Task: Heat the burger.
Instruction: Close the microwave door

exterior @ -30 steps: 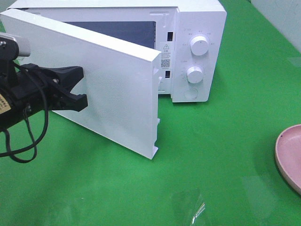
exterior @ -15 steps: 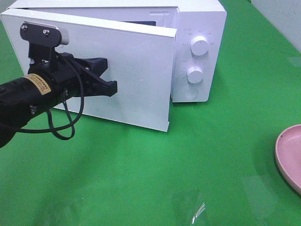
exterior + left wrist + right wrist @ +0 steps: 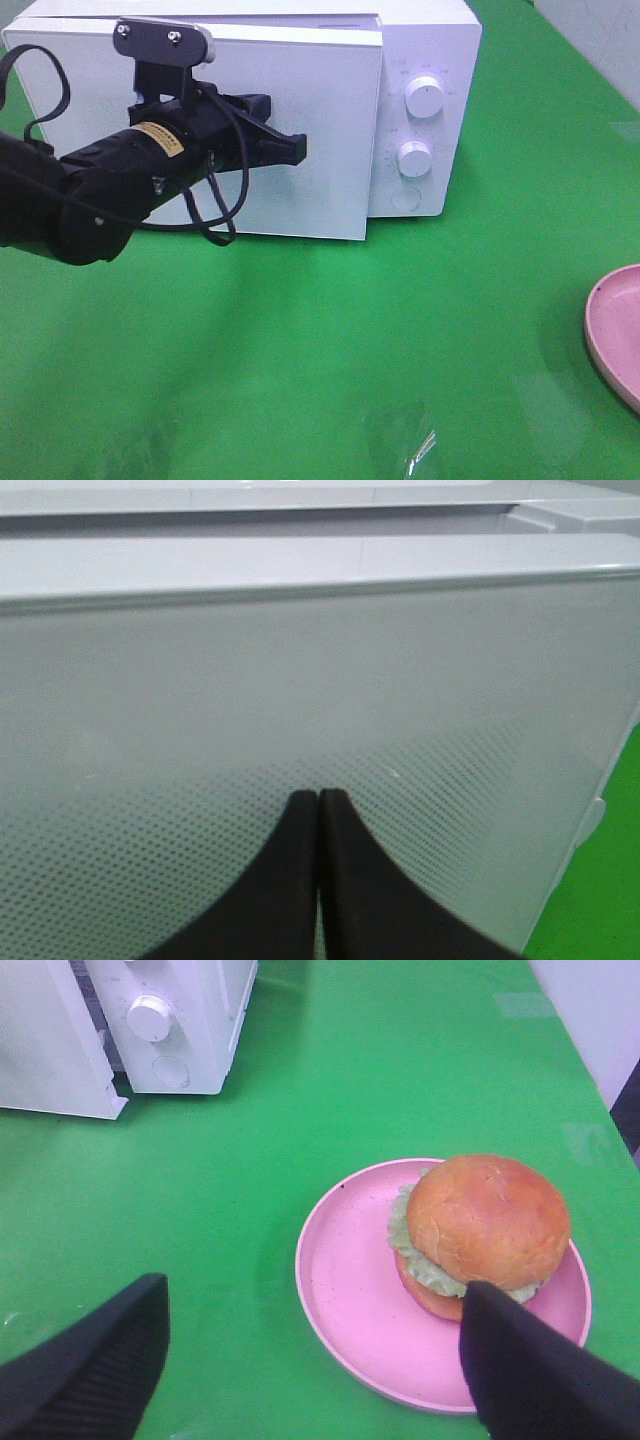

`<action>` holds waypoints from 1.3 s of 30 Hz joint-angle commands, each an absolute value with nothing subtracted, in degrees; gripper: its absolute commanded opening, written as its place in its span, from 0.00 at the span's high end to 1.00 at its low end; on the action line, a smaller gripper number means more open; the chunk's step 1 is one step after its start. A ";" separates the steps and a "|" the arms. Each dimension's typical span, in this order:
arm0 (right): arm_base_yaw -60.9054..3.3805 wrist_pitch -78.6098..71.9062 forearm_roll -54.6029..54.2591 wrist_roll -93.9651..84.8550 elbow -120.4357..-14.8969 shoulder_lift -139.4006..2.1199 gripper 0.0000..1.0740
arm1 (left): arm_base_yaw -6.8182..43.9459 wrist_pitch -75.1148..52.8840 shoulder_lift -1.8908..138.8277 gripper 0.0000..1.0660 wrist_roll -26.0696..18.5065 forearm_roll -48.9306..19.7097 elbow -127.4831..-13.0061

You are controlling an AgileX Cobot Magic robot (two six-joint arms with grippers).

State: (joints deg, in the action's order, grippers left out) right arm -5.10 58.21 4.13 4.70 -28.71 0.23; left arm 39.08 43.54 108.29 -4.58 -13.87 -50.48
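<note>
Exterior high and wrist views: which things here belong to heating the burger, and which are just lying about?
Job:
- round golden-brown bun burger
- round pink plate under it
- white microwave, its white door nearly shut
- left gripper, shut, at the door
- right gripper, open over the plate

Lying about:
- green table cover only

Small grey markings ring both dials on the microwave panel, and the yellow label on the left arm carries dark print; neither can be read.
</note>
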 commanded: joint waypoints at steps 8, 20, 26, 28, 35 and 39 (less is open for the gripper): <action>-4.76 57.58 3.78 4.41 -28.53 1.78 0.30 | 40.05 41.02 112.99 1.00 -6.99 -19.14 -59.30; -4.76 57.58 3.78 4.41 -28.53 1.78 0.30 | 39.30 40.22 114.94 1.00 -14.73 -26.24 -63.25; -4.76 57.58 3.78 4.41 -28.53 1.78 0.30 | 39.19 40.05 115.11 1.00 -15.58 -26.93 -63.83; -4.76 57.58 3.78 4.41 -28.53 1.78 0.30 | 39.19 38.96 114.99 1.00 -15.58 -26.87 -63.83; -4.76 57.58 3.78 4.41 -28.53 1.78 0.30 | 40.91 29.51 112.82 1.00 -15.58 -26.81 -63.71; -4.76 57.58 3.78 4.41 -28.53 1.78 0.30 | 42.57 20.57 110.47 1.00 -15.58 -26.64 -63.71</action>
State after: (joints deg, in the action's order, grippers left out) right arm -5.10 58.21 3.72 4.70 -28.71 0.23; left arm 41.25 25.44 112.30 -15.76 -26.41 -63.25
